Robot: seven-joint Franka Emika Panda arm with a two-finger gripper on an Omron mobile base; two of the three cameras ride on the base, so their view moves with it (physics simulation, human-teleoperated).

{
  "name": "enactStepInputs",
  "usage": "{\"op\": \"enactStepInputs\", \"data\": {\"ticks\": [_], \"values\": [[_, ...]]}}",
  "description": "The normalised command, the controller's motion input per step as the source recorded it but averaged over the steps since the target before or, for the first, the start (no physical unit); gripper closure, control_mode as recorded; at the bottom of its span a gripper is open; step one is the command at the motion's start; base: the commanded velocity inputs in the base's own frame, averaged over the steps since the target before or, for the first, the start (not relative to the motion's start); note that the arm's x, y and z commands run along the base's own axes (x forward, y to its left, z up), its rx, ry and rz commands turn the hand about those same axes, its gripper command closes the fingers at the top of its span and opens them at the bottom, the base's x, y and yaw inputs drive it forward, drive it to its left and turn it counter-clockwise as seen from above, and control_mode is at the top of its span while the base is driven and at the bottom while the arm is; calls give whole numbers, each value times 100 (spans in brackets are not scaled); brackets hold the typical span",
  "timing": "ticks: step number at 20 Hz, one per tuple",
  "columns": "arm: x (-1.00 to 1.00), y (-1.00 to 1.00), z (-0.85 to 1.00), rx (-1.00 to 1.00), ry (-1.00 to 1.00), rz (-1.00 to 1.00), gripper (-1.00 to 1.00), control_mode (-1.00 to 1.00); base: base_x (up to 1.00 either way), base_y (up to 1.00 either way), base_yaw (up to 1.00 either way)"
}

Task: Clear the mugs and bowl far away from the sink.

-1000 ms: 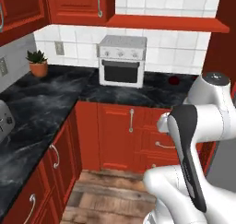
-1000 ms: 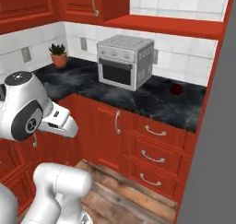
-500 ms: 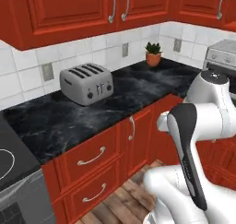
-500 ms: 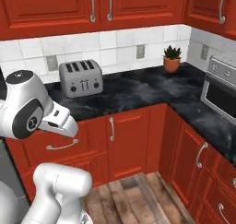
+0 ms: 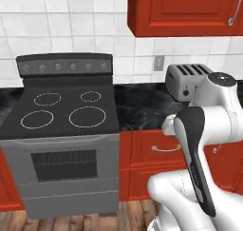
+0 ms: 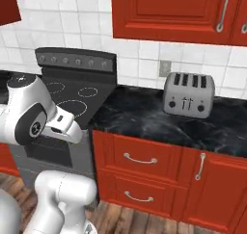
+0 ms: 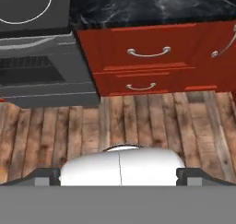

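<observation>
Step in hand: judged from the scene, the base is travelling through the kitchen toward the sink; no grasp is under way.
Landmark: the stove [image 5: 66,112], black glass top with four ring burners and a grey oven front below.
Right of the stove: a stretch of black marbled tabletop [image 6: 159,120] over red drawers [image 6: 140,158].
On that tabletop: a silver four-slot toaster [image 6: 188,94], standing against the tiled wall, well apart from the stove.
Above the toaster: red wall cabinets [image 6: 169,9].
Floor before the stove: wooden planks [image 7: 138,121], seen from the hand camera looking down past the oven door and drawer fronts.
Task's things: no mugs, bowl or sink lie beside the stove or near the toaster here, so where they stand cannot be told.
Hand: the fingertips [image 7: 44,176] sit at the lower corners of the hand view, set wide apart, with nothing between them; the hand looks open and empty.
Arm: folded close over the base, elbow high, hand pointed at the floor.
Doing it well: I judge the arm should stay tucked while the base drives, so it clears the drawer handles and the stove edge.
Next need: stop square to the sink with the mugs and bowl in reach before unfolding.
Risk: reaching out early could swing the elbow into the toaster.
</observation>
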Motion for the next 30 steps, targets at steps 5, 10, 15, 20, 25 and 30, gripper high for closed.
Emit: {"op": "enactStepInputs", "data": {"ticks": [5, 10, 15, 20, 25, 30], "values": [[0, 0, 0, 0, 0, 0, -100, 100, -36, 88, 78], [0, 0, 0, 0, 0, 0, -100, 100, -56, 100, 62], [0, 0, 0, 0, 0, 0, -100, 100, -50, 100, 66], [0, 0, 0, 0, 0, 0, -100, 100, -27, 83, 81], [0, 0, 0, 0, 0, 0, -100, 100, -2, 47, 93], [0, 0, 0, 0, 0, 0, -100, 100, 88, 23, 64]]}}
